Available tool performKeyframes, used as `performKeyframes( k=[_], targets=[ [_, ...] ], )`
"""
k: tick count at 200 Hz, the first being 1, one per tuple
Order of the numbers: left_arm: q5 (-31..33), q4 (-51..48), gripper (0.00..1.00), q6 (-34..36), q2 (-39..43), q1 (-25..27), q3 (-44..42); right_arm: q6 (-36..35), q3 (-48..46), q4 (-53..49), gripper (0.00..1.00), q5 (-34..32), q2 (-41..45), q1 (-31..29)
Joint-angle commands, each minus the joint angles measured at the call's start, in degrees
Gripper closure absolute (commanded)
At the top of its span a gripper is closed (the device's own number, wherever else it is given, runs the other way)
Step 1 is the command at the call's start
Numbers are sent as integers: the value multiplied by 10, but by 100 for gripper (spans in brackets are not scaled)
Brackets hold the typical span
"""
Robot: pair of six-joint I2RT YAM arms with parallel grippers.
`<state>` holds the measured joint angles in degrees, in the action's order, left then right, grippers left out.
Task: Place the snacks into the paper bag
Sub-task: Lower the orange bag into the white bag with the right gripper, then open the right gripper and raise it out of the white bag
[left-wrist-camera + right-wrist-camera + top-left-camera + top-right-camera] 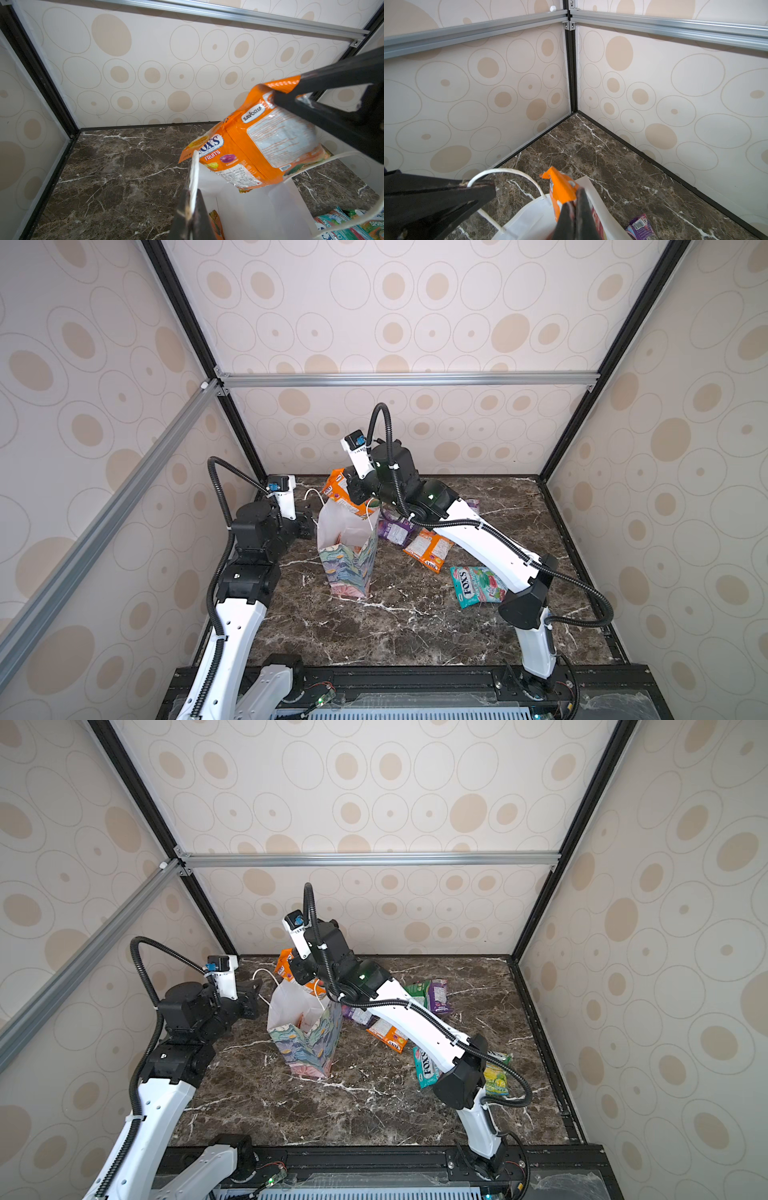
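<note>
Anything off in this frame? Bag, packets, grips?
Nothing damaged or spilled. Only oddity: the orange packet hangs tilted in the right gripper, lower end in the bag mouth, top corner outside its rim. The left gripper pinches the bag's handle; bag stands upright.

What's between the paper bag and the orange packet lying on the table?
A purple packet, partly hidden by the right arm, lies between the paper bag and the orange packet; both top views show it.
</note>
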<state>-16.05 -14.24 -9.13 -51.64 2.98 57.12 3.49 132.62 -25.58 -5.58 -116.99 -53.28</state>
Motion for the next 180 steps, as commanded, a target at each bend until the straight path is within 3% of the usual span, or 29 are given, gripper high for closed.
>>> performKeyframes(
  k=[1,100,125,180],
  targets=[
    [16,-3,97,7,9,-2,5,-24,9,-14,100,24,27,-6],
    [23,-2,97,7,9,-1,5,-50,7,-66,94,44,19,-6],
    [24,-2,97,7,10,-2,5,-49,7,-73,76,39,19,-5],
    [20,-1,97,7,10,-2,5,-52,5,-71,78,36,24,-5]
  ],
)
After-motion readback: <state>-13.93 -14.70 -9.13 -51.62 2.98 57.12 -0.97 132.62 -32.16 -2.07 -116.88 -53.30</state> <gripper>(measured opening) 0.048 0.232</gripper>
